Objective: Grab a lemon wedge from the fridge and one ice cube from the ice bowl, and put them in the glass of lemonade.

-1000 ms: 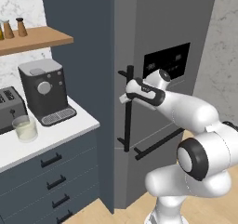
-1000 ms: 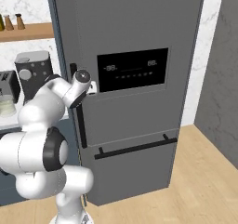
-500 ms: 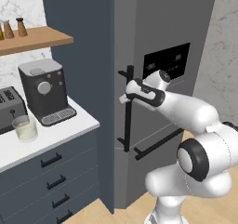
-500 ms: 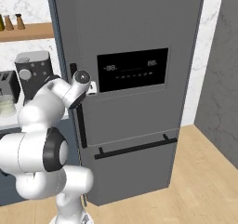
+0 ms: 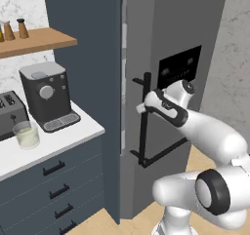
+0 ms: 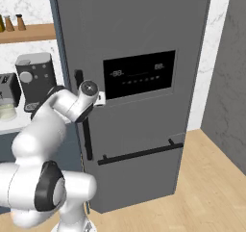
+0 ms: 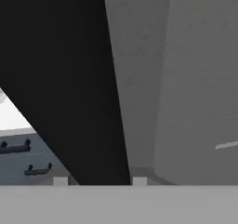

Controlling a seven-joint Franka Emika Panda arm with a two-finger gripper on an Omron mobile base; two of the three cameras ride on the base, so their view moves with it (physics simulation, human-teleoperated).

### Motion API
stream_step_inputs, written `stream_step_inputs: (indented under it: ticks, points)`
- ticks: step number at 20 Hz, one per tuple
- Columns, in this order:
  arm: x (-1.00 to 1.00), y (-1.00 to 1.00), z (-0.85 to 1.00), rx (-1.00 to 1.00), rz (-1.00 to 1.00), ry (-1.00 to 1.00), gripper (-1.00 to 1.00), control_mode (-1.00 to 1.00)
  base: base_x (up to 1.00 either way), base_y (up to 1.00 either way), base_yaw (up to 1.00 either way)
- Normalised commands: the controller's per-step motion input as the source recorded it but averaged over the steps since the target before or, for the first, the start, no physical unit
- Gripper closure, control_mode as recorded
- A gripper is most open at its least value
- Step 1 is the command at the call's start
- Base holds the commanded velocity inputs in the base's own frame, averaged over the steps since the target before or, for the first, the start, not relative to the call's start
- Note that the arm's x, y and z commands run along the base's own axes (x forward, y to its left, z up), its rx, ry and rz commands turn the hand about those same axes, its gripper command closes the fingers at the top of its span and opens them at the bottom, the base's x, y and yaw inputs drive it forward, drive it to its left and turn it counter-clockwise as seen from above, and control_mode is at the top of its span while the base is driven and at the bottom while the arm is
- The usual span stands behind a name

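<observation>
The tall dark grey fridge (image 5: 161,58) with the black display panel (image 6: 139,74) now stands ajar: in the left base view a narrow pale gap (image 5: 124,83) runs down the hinge-opposite edge of the door, where half a second earlier the door lay flush with the cabinet side. The rest of the picture has not shifted between those moments, so the difference is motion of the door and the arm. The two-finger gripper (image 5: 142,107) sits at the long black vertical handle (image 5: 145,122), at about mid-height, and in the hand view the handle (image 7: 60,79) crosses directly between the two small finger tips as a broad dark bar. The fingers appear to bracket the handle, but whether they actually press on it cannot be told from these views. The lemon wedge is presumably inside, on shelves not yet exposed by so small an opening. The short clear tumbler of pale yellowish lemonade (image 5: 26,134) stands near the front edge of the white counter (image 5: 63,141), just in front of the dark coffee machine (image 5: 46,95) and beside the grey toaster (image 5: 10,113). Judged from this state, the task is in its first step; the door needs a much wider swing before any reach into the compartment is possible.
</observation>
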Motion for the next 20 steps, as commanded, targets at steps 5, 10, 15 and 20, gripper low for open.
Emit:
stream_step_inputs:
  ticks: [5,10,15,20]
  points:
    - [-0.76,-1.00,0.03,0.13,-0.17,-0.07,1.00,-1.00,0.00,0.00,0.00]
    - [-0.77,-1.00,0.21,0.18,-0.16,-0.03,1.00,-1.00,0.00,0.00,0.00]
    - [-0.69,-1.00,0.39,0.22,-0.17,0.00,1.00,-1.00,0.00,0.00,0.00]
    - [-0.67,-1.00,0.43,0.26,-0.19,0.00,1.00,-1.00,0.00,0.00,0.00]
